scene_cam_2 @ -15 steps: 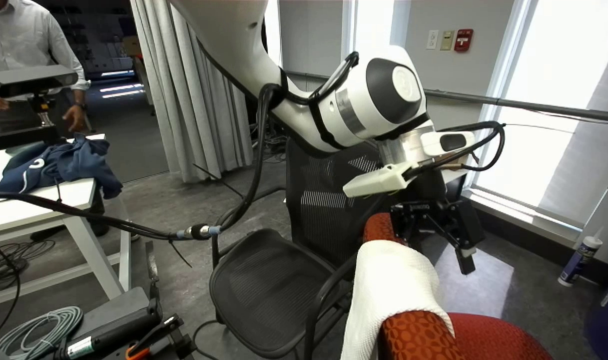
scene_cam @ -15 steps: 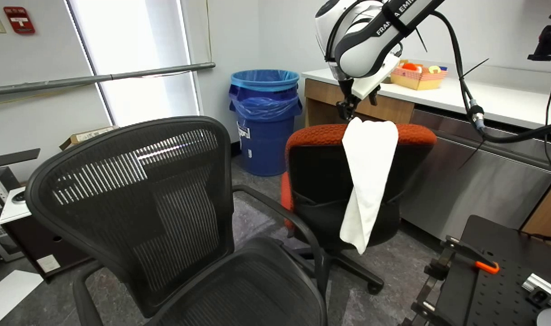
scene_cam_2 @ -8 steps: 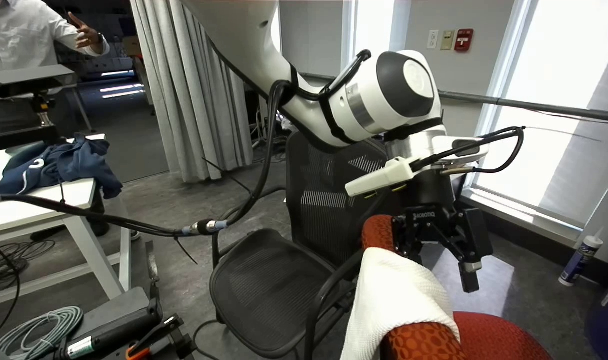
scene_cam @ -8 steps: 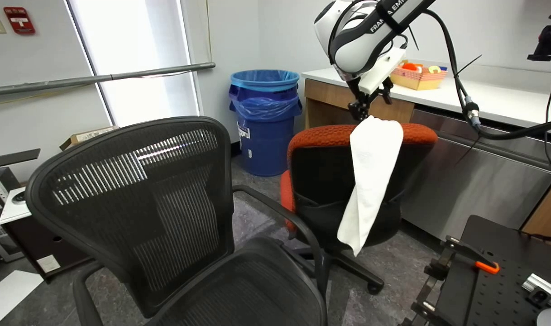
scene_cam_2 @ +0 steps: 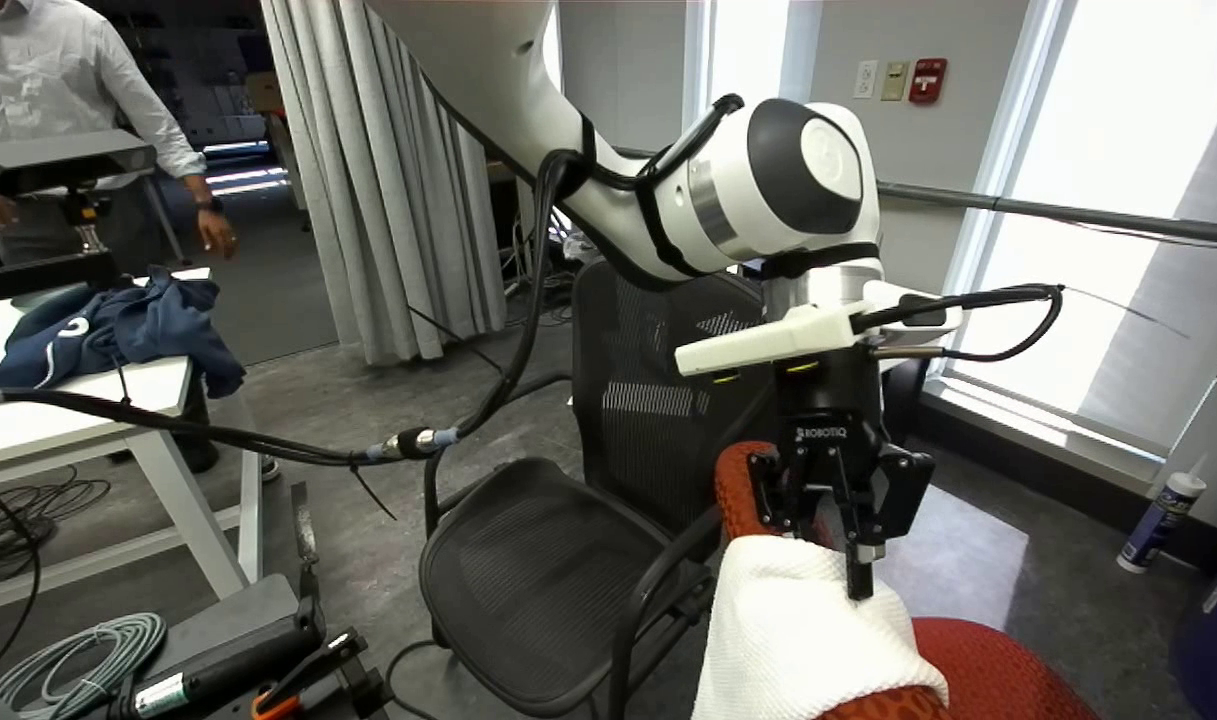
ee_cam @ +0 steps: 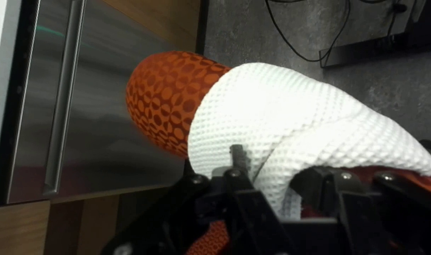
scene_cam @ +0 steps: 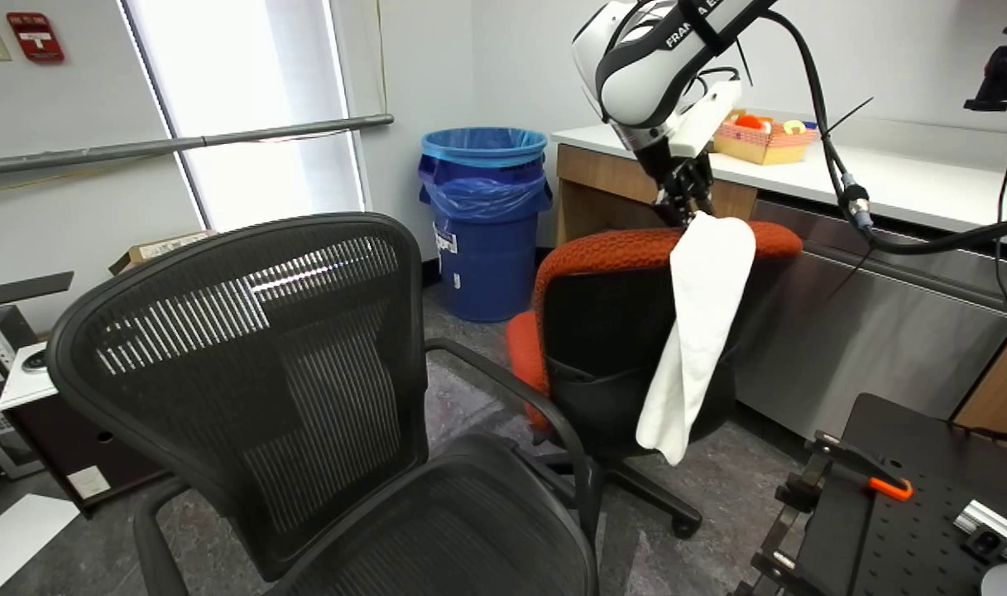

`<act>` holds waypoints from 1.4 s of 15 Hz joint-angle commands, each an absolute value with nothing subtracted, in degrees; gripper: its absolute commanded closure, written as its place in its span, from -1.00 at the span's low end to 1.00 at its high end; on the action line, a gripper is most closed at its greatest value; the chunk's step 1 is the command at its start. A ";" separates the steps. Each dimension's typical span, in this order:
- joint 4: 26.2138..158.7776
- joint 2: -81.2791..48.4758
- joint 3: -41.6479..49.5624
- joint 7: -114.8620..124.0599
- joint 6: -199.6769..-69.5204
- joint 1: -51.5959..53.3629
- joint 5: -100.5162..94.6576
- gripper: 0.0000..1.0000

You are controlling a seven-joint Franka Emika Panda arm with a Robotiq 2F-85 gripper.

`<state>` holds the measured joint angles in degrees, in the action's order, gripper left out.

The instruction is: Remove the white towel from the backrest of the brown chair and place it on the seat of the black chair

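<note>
The white towel (scene_cam: pixel 710 281) hangs over the top of the brown chair's orange backrest (scene_cam: pixel 606 252), its tail down the black rear panel. In the wrist view a crease runs across the towel (ee_cam: pixel 272 106) where it dips between the fingers. My gripper (scene_cam_2: pixel 826 557) points down at the backrest, jaws partly closed. One finger (scene_cam_2: pixel 858 575) lies against the cloth; the other's tip is hidden there. In the wrist view the gripper (ee_cam: pixel 267 166) shows a gap with towel in it; whether it is pinched is unclear. The black chair (scene_cam_2: pixel 548 570) stands beside, its seat bare.
The black chair's mesh back and armrest (scene_cam: pixel 544 406) stand close to the brown chair. A white counter (scene_cam: pixel 884 178) with a basket (scene_cam: pixel 764 145) and a blue bin (scene_cam: pixel 486 240) are behind. A black board (scene_cam: pixel 925 505) with clamps is at the front. A person (scene_cam_2: pixel 78 110) stands behind a table.
My gripper has come down onto the towel and its fingers have drawn much closer together. The brown chair's back and the towel have shifted and turned slightly.
</note>
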<state>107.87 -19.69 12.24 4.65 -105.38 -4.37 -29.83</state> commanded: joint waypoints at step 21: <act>135.59 9.80 4.49 -42.26 -106.18 -3.61 -4.62 1.00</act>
